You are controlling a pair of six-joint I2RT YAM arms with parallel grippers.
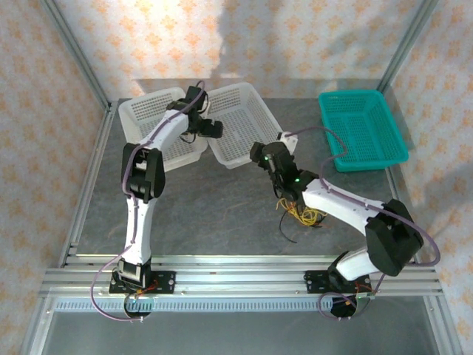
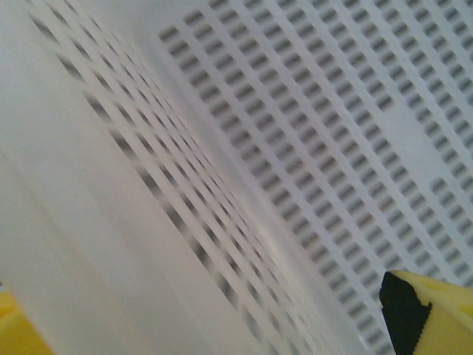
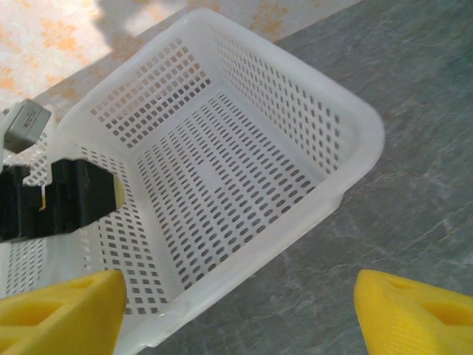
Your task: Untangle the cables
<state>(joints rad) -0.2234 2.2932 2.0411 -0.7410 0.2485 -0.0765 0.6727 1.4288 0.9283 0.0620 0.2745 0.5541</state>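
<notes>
Light is bright and even, from above. A soft grey shadow falls on the back wall (image 1: 235,37). The rail (image 1: 236,260) at the worktop's (image 1: 222,207) near edge glares white. In the left wrist view the basket mesh (image 2: 295,148) is blurred. The right tool (image 3: 236,296) has soft, unfocused fingers (image 3: 59,314).

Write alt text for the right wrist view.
An empty white slotted basket sits on the grey table, seen at an angle from above. The right hand is open, its yellow fingertips wide apart at the bottom corners, holding nothing.
</notes>
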